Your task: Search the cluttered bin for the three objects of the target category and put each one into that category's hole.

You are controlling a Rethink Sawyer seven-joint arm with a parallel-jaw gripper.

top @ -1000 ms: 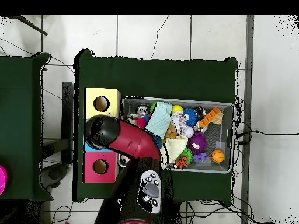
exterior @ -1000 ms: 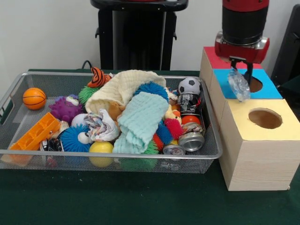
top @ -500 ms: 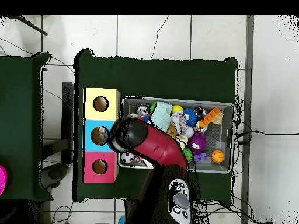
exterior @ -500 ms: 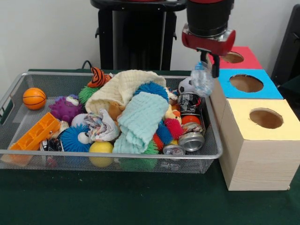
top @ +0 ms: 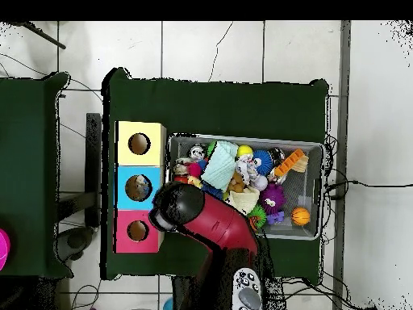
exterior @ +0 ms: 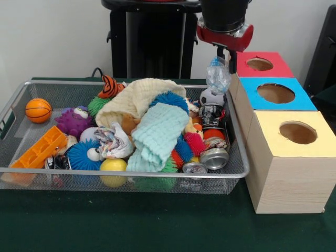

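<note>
My gripper (exterior: pixel 226 62) hangs high at the bin's far right corner, shut on a crumpled clear plastic bottle (exterior: pixel 218 75) that dangles over the soccer ball (exterior: pixel 210 97). Just right of it stand three boxes with holes: red-topped (exterior: pixel 274 66), blue-topped (exterior: pixel 302 101) and yellow-topped (exterior: pixel 273 134). In the overhead view the arm's head (top: pixel 177 208) covers the gripper and bottle, beside the red box (top: pixel 137 231) and the blue box (top: pixel 139 187). Crushed cans (exterior: pixel 214 157) lie at the bin's near right.
The wire mesh bin (exterior: pixel 10 113) holds a cream cloth (exterior: pixel 137 97), a teal cloth (exterior: pixel 157 134), spiky balls, a basketball (exterior: pixel 38 110), an orange tray (exterior: pixel 39 149) and a black can (exterior: pixel 211 115). The yellow box (top: pixel 139 144) ends the row in the overhead view.
The gripper has carried the bottle from above the blue box leftward and back to the bin's far right corner, rising a little. The bottle stays in its grasp.
</note>
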